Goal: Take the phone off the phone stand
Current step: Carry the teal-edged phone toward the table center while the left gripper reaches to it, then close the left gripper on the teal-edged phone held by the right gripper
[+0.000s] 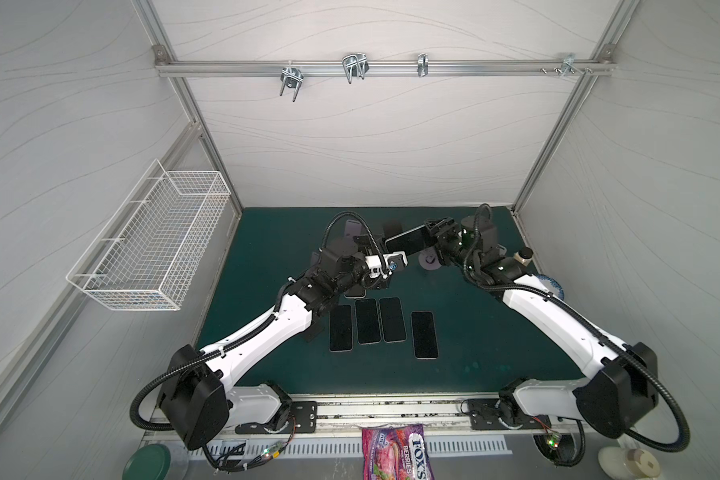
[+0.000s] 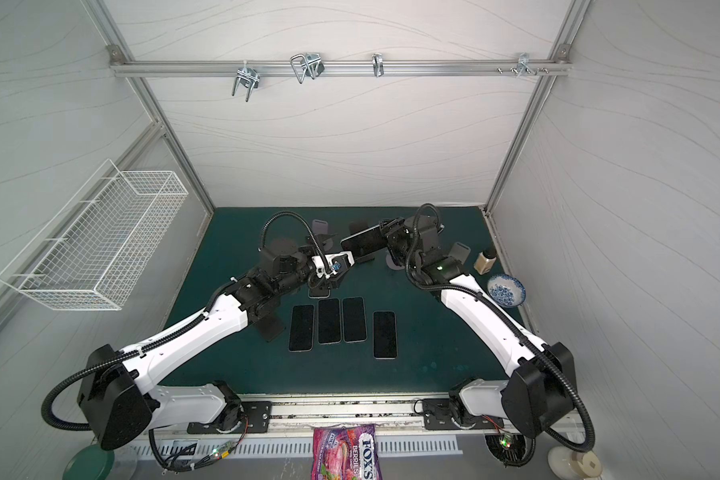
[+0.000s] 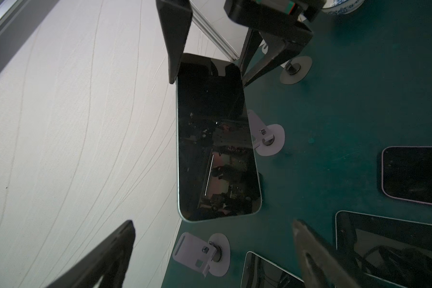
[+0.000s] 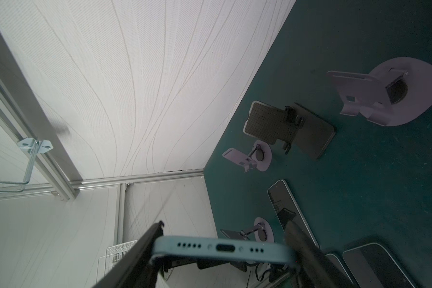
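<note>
A light blue phone (image 1: pixel 404 243) (image 2: pixel 362 243) hangs in the air over the back of the green mat (image 1: pixel 495 332), clear of every stand. My right gripper (image 1: pixel 430 232) (image 4: pixel 222 245) is shut on its end; the port edge of the phone (image 4: pixel 220 251) sits between the two fingers. Below that gripper stands an empty lilac phone stand (image 1: pixel 431 262) (image 4: pixel 394 94). My left gripper (image 1: pixel 385 270) (image 3: pixel 213 224) is wide open and faces the dark screen of the phone (image 3: pixel 215 149) without touching it.
Several dark phones (image 1: pixel 367 320) lie flat mid-mat. More empty stands, lilac (image 3: pixel 202 251) and black (image 4: pixel 289 129), stand at the back. A blue-patterned bowl (image 2: pixel 505 290) and a bottle (image 2: pixel 485 259) sit at the right edge. A wire basket (image 1: pixel 154 245) hangs on the left wall.
</note>
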Tool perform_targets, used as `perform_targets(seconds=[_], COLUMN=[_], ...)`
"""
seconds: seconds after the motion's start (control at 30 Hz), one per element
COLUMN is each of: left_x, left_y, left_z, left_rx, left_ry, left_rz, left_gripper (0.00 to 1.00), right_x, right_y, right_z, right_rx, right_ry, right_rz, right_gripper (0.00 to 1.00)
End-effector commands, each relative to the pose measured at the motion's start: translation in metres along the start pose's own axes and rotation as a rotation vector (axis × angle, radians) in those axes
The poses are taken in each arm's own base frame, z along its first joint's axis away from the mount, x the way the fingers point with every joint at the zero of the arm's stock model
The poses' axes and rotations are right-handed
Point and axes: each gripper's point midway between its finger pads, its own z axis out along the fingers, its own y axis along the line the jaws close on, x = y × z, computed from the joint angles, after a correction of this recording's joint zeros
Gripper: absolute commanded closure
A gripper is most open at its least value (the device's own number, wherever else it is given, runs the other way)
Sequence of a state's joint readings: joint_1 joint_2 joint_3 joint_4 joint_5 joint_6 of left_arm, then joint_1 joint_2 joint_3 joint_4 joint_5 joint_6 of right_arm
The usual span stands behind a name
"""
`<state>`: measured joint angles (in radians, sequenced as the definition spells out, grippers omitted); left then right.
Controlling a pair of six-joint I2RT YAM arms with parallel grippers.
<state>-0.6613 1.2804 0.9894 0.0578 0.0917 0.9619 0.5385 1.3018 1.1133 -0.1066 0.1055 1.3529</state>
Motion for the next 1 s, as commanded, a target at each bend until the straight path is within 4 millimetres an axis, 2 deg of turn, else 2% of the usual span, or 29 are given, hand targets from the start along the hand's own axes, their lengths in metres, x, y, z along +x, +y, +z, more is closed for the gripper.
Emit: perform_targets(seconds=[0.0, 0.27, 0.57, 0.97], left_x=[-0.013, -0.014, -0.016, -0.015], left_y=[0.022, 0.019, 0.012, 0.021], left_z=[0.003, 0.01, 0.013, 0.026], left_rx=[-0.059, -0.047, -0.042, -0.125], left_ry=[0.003, 0.035, 0.06, 0.106], left_rz=[0.026, 0.035, 0.05, 0.076], left_gripper=[0.01, 0.01, 0.01, 0.01], right_x=[-0.005, 0.003, 0.002, 0.007], right_y=[0.035, 0.038, 0.035, 0.035], right_z=[-0.018, -0.029, -0.037, -0.039], right_rx=[-0.09, -0.08, -0.069, -0.084], right_ry=[-0.044, -0.089, -0.133, -0.127], right_rz=[0.012, 0.027, 0.067, 0.121], right_gripper=[1.0, 1.0, 1.0, 1.0])
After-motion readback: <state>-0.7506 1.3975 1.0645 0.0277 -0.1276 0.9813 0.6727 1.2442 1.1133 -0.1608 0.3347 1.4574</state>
